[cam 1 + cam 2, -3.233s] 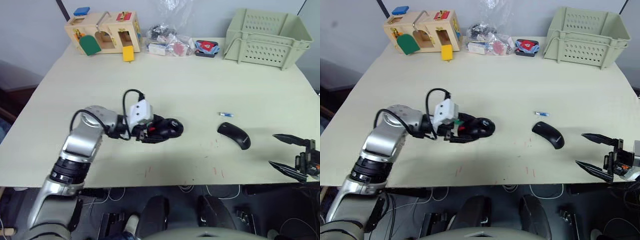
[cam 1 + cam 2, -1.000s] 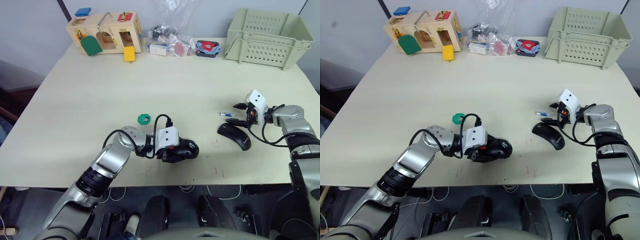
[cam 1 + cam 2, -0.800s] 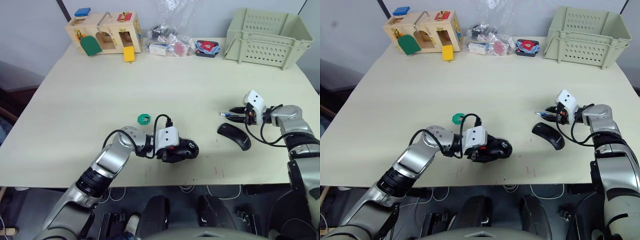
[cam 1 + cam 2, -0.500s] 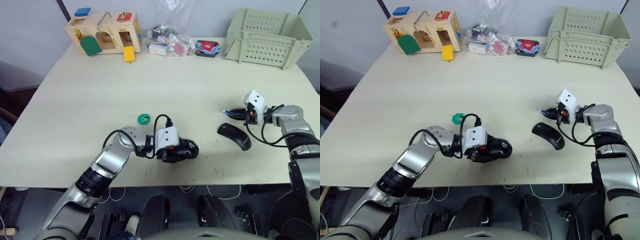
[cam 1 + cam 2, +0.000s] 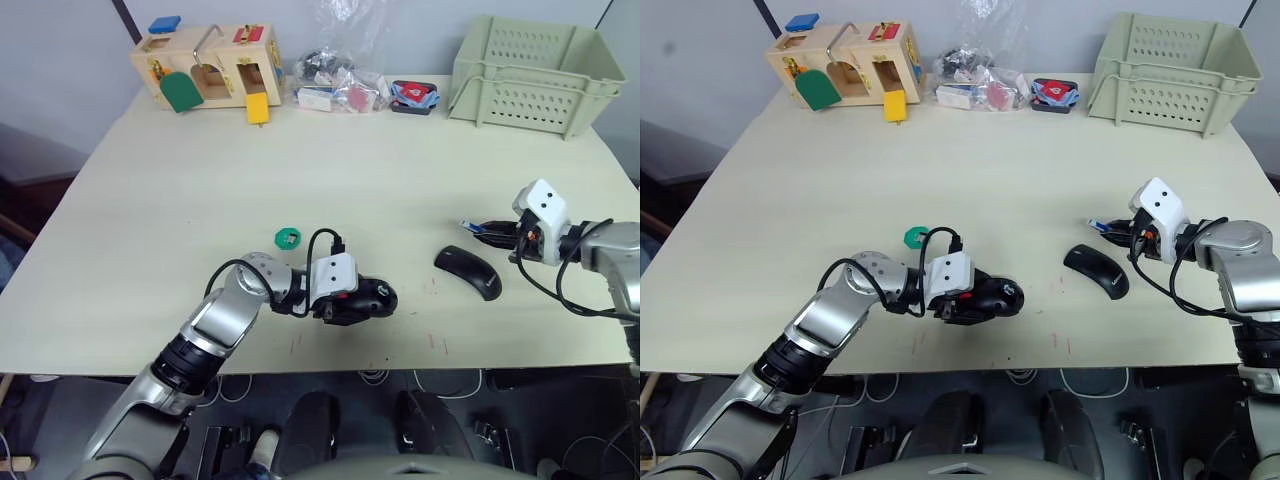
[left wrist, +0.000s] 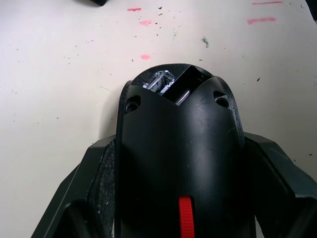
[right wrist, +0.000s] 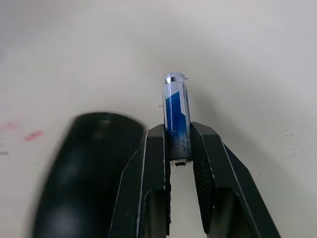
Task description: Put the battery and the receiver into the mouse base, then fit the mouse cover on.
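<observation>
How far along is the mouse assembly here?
Nothing is installed yet. The left tool clamps the black mouse base with its red patch; the right tool grips the white-and-blue battery. The plain black curved cover lies on the table. Battery, receiver and cover remain.

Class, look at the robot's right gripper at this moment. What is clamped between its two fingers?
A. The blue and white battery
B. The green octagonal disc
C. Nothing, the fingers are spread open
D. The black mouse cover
A: in the right wrist view the right gripper has its fingers closed on the battery, while the mouse cover lies on the table.
</observation>
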Motion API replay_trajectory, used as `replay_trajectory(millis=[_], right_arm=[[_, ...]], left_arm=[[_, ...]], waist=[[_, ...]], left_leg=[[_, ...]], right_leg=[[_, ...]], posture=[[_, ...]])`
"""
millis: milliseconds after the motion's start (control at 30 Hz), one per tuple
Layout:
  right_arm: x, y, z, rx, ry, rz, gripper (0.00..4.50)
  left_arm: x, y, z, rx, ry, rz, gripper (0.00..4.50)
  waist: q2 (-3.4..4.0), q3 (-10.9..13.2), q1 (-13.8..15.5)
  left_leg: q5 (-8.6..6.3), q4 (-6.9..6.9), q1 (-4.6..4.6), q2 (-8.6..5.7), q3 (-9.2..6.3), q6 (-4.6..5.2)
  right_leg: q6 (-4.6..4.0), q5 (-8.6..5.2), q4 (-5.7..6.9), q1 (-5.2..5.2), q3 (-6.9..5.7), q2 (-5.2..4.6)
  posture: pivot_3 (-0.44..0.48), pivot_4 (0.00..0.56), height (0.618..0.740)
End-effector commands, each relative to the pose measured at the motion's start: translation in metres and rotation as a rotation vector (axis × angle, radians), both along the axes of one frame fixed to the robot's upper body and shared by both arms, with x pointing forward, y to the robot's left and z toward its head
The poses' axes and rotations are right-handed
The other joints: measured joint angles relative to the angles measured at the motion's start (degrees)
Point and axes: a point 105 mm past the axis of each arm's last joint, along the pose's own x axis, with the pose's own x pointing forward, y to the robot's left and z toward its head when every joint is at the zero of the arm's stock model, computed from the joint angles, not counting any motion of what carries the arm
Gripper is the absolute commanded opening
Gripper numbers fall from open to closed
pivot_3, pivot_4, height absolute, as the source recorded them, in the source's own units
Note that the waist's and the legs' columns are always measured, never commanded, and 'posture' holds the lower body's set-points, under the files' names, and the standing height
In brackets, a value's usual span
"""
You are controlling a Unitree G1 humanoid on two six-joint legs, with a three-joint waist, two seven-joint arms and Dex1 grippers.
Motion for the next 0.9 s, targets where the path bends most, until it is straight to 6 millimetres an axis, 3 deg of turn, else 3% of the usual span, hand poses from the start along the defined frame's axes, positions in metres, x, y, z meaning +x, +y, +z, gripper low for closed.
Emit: replay_trajectory(millis=[33,167,400,667,900], right_arm=[[-0.024,0.02,0.024,-0.008,-0.007,0.004,0.13],[-0.044,0.042,0.021,0.0,0.052,0.007,0.13],[-0.075,0.073,-0.008,0.02,0.184,-0.023,0.13],[-0.091,0.094,-0.033,0.017,0.291,-0.062,0.13],[-0.093,0.111,-0.037,0.057,0.303,-0.044,0.13]], left_arm=[[-0.001,0.003,-0.005,0.025,0.008,0.01,2.91],[0.001,0.003,-0.005,0.029,0.007,0.015,2.91],[0.002,0.005,-0.005,0.035,0.009,0.027,2.91],[0.003,0.005,-0.004,0.037,0.014,0.035,2.91],[0.004,0.003,-0.002,0.051,0.004,0.033,2.91]], waist=[[0.0,0.0,0.0],[-0.03,0.0,0.0],[-0.07,0.0,0.0],[-0.11,0.0,0.0],[-0.12,0.0,0.0]], left_leg=[[0.0,0.0,0.0,0.0,-0.02,0.0],[0.0,0.0,-0.02,0.0,-0.05,0.0],[0.0,0.0,-0.08,0.0,-0.12,0.0],[0.0,0.0,-0.08,0.0,-0.16,0.0],[0.0,-0.01,-0.08,0.0,-0.18,0.01]], right_leg=[[0.0,0.0,-0.01,0.0,-0.01,0.0],[0.0,0.0,-0.02,0.0,-0.03,0.0],[0.0,-0.01,-0.05,-0.01,-0.08,0.0],[-0.01,-0.01,-0.05,-0.01,-0.11,0.0],[0.0,-0.01,-0.05,-0.01,-0.12,0.0]], posture=[[0.0,0.15,0.74],[0.0,0.15,0.74],[0.0,0.15,0.74],[0.0,0.15,0.74],[0.0,0.15,0.74]])
